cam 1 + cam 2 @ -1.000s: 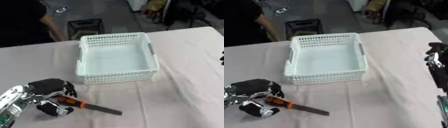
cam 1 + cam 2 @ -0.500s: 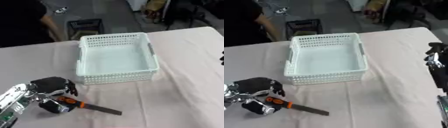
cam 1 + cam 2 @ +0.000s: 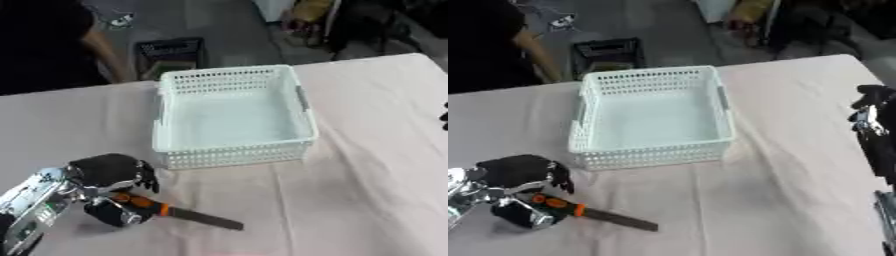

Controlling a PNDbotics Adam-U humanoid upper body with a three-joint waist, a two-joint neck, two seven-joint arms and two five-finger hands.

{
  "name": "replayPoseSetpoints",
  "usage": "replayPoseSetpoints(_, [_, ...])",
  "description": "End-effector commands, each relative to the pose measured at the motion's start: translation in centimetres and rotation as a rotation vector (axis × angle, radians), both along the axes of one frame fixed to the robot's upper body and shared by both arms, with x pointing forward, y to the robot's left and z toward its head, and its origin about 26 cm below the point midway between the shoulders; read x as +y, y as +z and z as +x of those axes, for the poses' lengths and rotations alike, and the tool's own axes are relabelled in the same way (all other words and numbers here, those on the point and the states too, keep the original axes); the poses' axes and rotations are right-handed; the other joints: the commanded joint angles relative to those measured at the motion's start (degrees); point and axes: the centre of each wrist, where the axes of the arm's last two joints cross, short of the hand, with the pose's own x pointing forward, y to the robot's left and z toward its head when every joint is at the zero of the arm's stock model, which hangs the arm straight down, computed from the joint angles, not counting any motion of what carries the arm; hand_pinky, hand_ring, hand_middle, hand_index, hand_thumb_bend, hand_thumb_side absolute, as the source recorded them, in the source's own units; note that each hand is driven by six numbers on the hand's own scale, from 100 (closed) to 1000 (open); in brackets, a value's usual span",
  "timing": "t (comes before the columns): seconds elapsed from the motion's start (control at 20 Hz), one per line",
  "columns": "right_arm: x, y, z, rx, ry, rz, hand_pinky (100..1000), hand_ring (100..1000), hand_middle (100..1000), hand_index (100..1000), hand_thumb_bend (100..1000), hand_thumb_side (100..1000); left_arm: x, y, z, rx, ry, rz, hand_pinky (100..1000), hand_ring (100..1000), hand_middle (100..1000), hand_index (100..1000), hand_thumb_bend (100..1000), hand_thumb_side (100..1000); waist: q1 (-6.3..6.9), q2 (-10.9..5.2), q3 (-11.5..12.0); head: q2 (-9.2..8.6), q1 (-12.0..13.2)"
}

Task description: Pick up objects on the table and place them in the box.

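Left eye view shows the left hand (image 3: 109,172) over the orange-and-black handle of a knife-like tool (image 3: 166,212) lying flat on the cloth-covered table (image 3: 367,150) just in front of the white perforated basket (image 3: 232,117), fingers curled down above the handle and thumb under it; to do this grasp well, I judge the thumb and fingers should close squarely on the handle, clear of the dark blade, before any lift. Right eye view shows the right hand (image 3: 872,112) idle at the right edge, fingers seemingly relaxed and holding nothing, well apart from the empty basket.
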Motion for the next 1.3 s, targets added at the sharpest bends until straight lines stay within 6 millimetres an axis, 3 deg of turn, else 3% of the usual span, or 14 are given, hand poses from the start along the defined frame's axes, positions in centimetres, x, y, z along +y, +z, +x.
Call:
replayPoseSetpoints(0.05, [-0.2,0.6,0.0,-0.014,0.004,-0.012,344,426,481,722,100,692,0.1,0.6,0.3,-0.021,-0.011,0.023,624,614,604,739,382,443,-0.1,-0.64,-0.02,-0.07,0.3])
replayPoseSetpoints(1.3, [-0.1,0.6,0.0,-0.015,0.006,-0.011,344,426,481,722,100,692,0.1,-1.5,0.2,-0.087,-0.005,0.086,581,575,559,682,363,399,-0.2,-0.59,-0.04,-0.2,0.39])
